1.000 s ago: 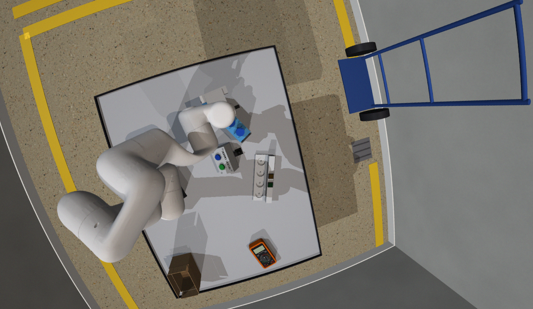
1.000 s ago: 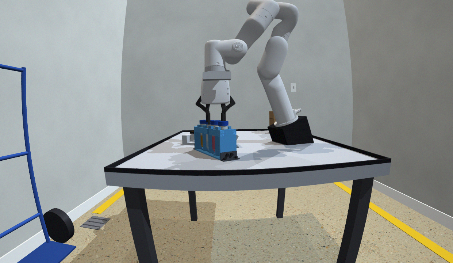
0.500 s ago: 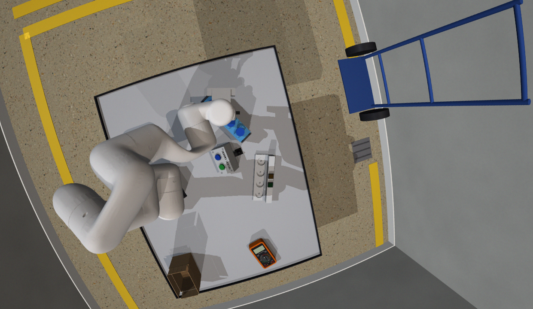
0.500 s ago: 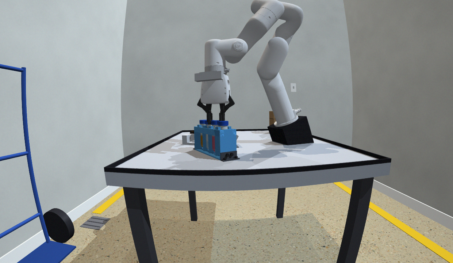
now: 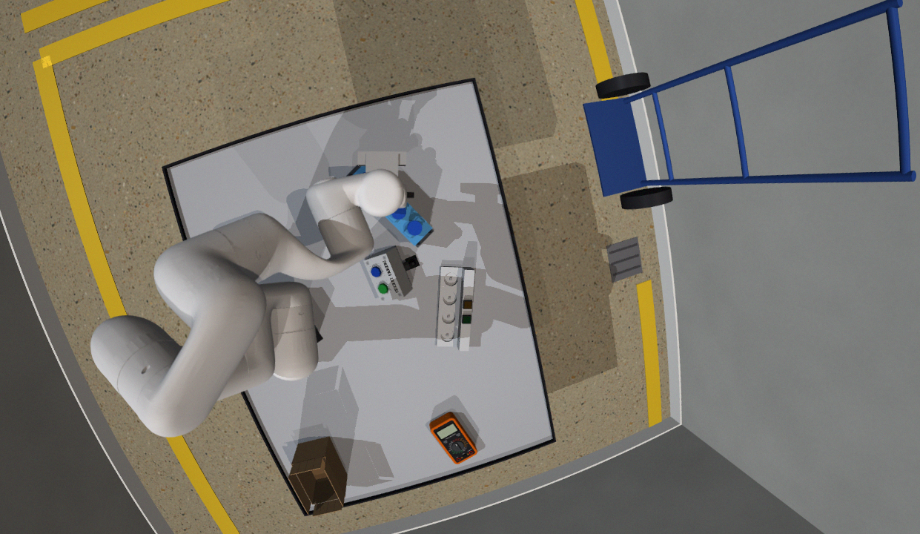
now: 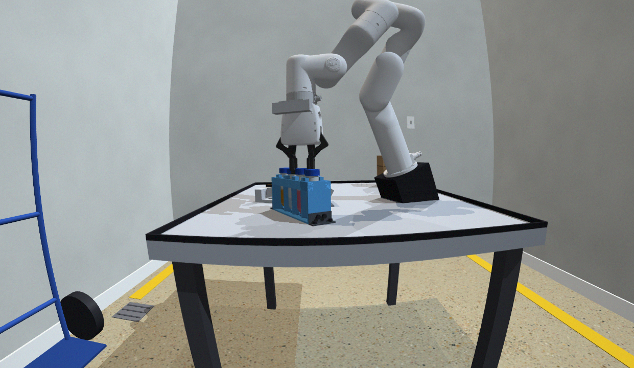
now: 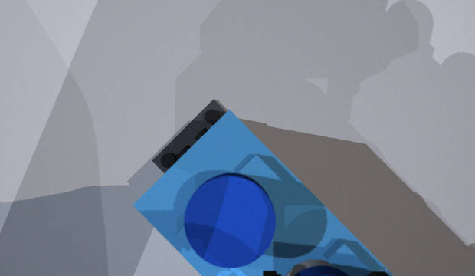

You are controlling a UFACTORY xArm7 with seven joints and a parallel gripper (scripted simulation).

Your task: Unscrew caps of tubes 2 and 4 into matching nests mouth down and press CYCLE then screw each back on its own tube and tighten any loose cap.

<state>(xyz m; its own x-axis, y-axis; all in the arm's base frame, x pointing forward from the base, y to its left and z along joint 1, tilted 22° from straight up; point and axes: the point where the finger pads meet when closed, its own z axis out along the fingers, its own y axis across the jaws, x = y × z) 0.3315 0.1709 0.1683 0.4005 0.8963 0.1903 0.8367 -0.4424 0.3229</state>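
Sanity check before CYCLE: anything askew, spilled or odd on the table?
Nothing stands out. The decapping station stands upright with blue caps on, the cap tray nests hold no caps, no spill shows, and the claw is closed on a cap.

Arm bent over, end effector [image 6: 302,168] vertical, clamped on something.

Decapping station [image 5: 422,228] on the table [image 5: 217,179], key housing [image 5: 391,272] beside it; cap tray [image 5: 449,305] beyond.

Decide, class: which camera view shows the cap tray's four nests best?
The top view: the cap tray lies in the open, its row of round nests facing the camera. In the exterior view only a grey corner peeks out beside the decapping station. The wrist view misses it.
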